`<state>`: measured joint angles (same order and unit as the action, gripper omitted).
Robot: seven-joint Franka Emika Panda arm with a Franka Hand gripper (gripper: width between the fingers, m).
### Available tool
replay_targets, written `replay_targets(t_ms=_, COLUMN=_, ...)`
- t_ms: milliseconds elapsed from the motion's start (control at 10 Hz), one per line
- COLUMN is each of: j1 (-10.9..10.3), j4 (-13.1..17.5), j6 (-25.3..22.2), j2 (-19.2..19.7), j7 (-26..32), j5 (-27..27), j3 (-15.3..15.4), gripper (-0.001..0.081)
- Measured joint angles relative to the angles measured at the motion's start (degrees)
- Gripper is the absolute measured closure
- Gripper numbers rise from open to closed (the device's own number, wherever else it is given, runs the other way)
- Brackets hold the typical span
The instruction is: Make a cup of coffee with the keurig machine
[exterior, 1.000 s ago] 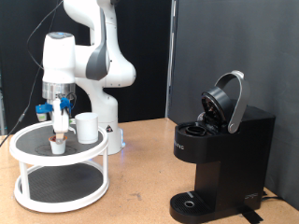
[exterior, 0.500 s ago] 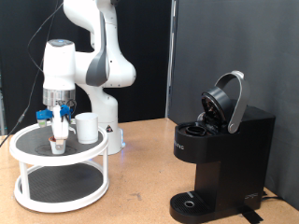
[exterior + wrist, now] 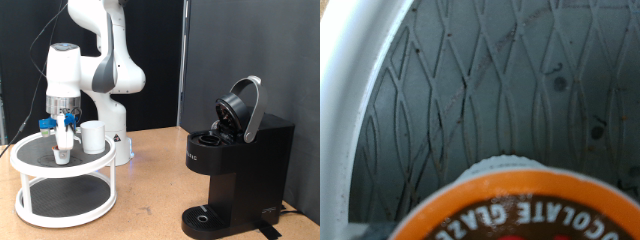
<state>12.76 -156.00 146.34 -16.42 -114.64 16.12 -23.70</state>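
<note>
On the stand, upper tier: a two-tier round white stand (image 3: 62, 190) with dark patterned shelf mats, standing to the exterior view's left of the keurig machine and well apart from it.
Cup: the cup (image 3: 93, 137), small, plain white, cylindrical, upright on the stand's upper tier, on the side nearer the machine; a handle shows on its left side.
Pod: a small coffee pod (image 3: 62, 153) on the same tier, just beside the cup on the side away from the machine; in the wrist view it (image 3: 515, 205) fills the near field, orange-rimmed with white lettering, blurred, above the diamond-patterned mat (image 3: 490, 80).
Gripper: the gripper (image 3: 64, 143) points straight down over the upper tier, its white fingertips at the pod; blue parts show on the hand above.
Jaw state: cannot tell whether they are closed on the pod or only around it.
Arm: the white arm (image 3: 105, 60) rises behind the stand.
Keurig machine: the keurig machine (image 3: 235, 170), black, boxy, small white lettering on the front, domed lid hinged up and open, silver rim showing; drip tray low at the front.
Support: a brown table (image 3: 150, 195) carries stand and machine.
</note>
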Motion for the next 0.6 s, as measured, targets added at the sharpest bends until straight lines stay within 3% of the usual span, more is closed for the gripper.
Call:
replay_targets(t_ms=300, j1=0.0, j4=0.7, j6=-1.4, j2=-0.5, j7=1.0, j5=-1.7, j3=-0.1, gripper=0.0472)
replay_targets(t_ms=600, j1=0.0, j4=4.6, j6=-10.4, j2=-3.6, j7=5.1, j5=-6.0, j3=-0.3, gripper=0.0472)
